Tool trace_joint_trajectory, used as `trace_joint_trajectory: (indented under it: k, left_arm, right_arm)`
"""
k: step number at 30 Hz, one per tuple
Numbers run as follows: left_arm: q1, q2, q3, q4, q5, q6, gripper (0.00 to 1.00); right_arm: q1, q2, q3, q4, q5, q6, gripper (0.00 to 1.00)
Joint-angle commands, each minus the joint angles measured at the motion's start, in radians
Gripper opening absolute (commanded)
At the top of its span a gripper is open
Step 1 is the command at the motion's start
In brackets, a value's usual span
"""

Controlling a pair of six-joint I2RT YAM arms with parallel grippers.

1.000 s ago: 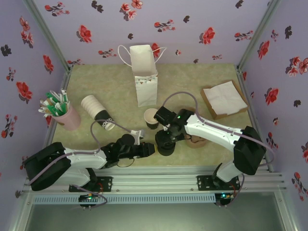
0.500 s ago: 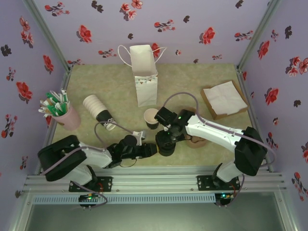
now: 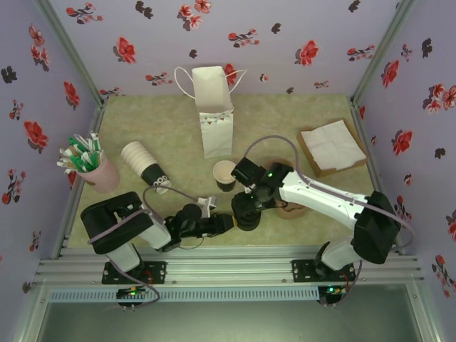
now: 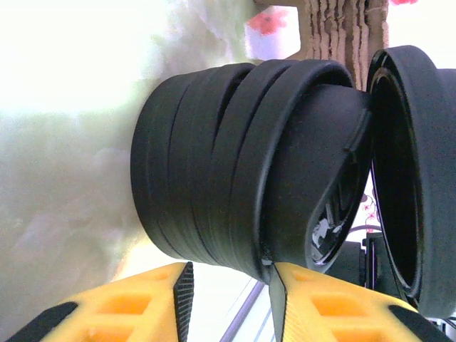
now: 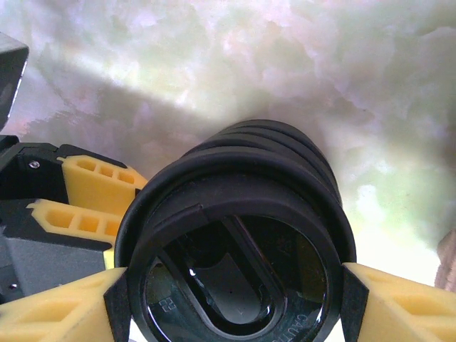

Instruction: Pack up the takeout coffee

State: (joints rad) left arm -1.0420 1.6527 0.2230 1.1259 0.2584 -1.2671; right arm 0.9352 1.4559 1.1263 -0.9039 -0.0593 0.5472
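The takeout coffee cup (image 3: 225,174) stands upright in front of the bag with its top open. Just near of it is a stack of black lids (image 3: 246,218) (image 4: 214,171) (image 5: 285,153). My right gripper (image 3: 247,211) (image 5: 235,303) hangs over the stack, shut on the top lid (image 5: 235,285), a pad against each side of its rim. That lid (image 4: 410,178) sits tilted off the others. My left gripper (image 3: 226,222) (image 4: 228,278) lies low at the stack's left side, open. One of its fingertips (image 4: 274,274) touches a lid rim, and the other stands free.
A white paper bag (image 3: 216,114) stands at the back centre. Stacked cream cups (image 3: 141,162) lie on their side at left, beside a pink cup of green-and-white sticks (image 3: 96,169). A cardboard tray of napkins (image 3: 331,148) sits at right, and a brown piece (image 3: 291,209) lies by the right arm.
The left arm's elbow has swung in toward the centre and its gripper has edged right against the lid stack, jaws a little wider. The right gripper has hardly moved.
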Motion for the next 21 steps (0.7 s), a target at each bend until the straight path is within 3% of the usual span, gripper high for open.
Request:
trace_joint_trajectory:
  k: [1,5,10,17,21]
  left_arm:
    - [0.005,-0.023,-0.001,-0.002,-0.008,0.000,0.38]
    - [0.006,-0.038,0.003,-0.010,-0.008,0.001,0.42]
    - [0.006,-0.146,0.017,-0.148,-0.022,0.034,0.58]
    - [0.040,-0.512,0.086,-0.658,-0.090,0.180,0.93]
    - [0.128,-0.702,0.206,-1.011,-0.094,0.314,0.99]
  right_arm:
    - [0.005,-0.035,0.024,-0.063,0.056,0.020,0.73]
    - [0.005,-0.041,0.041,-0.088,0.083,0.019,0.72]
    - [0.005,-0.053,0.078,-0.098,0.104,0.014,0.72]
    - [-0.017,-0.035,0.167,-0.121,0.141,-0.019,0.73]
    - [-0.042,0.010,0.239,-0.124,0.149,-0.049,0.73]
